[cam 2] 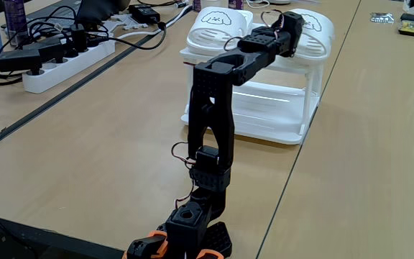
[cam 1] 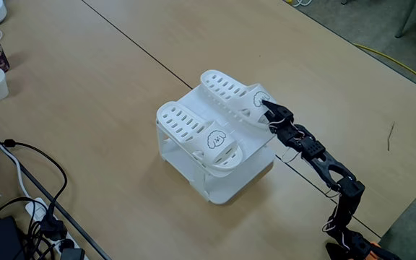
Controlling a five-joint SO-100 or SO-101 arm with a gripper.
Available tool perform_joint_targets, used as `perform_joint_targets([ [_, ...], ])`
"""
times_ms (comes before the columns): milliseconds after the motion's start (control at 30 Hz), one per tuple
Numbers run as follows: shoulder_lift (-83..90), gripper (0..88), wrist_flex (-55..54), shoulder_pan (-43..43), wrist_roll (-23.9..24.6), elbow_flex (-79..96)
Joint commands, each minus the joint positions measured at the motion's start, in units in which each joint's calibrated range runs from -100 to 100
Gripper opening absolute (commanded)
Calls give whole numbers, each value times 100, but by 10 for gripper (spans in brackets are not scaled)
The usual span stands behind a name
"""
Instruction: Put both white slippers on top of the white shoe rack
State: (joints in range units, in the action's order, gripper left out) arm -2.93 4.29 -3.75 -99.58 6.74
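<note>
Resting on white shoe rack (cam 1: 226,184), both white slippers (cam 1: 201,133); end effector (cam 1: 264,103) touches farther slipper's strap, grip state unclear, likely still gripping.

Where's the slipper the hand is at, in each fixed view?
A fixed view: slipper at the hand lies on the far right side of the rack top, hand at its strap.
A fixed view: it sits top right, partly behind the arm.
Shared landmark: the white shoe rack.
</note>
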Motion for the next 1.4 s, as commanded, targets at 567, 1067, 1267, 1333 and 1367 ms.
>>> perform_joint_targets([
  [567, 785, 8, -24, 251, -42, -651],
  [1067, 793, 8, -24, 457, -42, -651],
  [1267, 793, 8, -24, 457, -42, -651],
  [1333, 793, 8, -24, 457, -42, -651],
  [1367, 793, 8, -24, 457, -42, -642],
])
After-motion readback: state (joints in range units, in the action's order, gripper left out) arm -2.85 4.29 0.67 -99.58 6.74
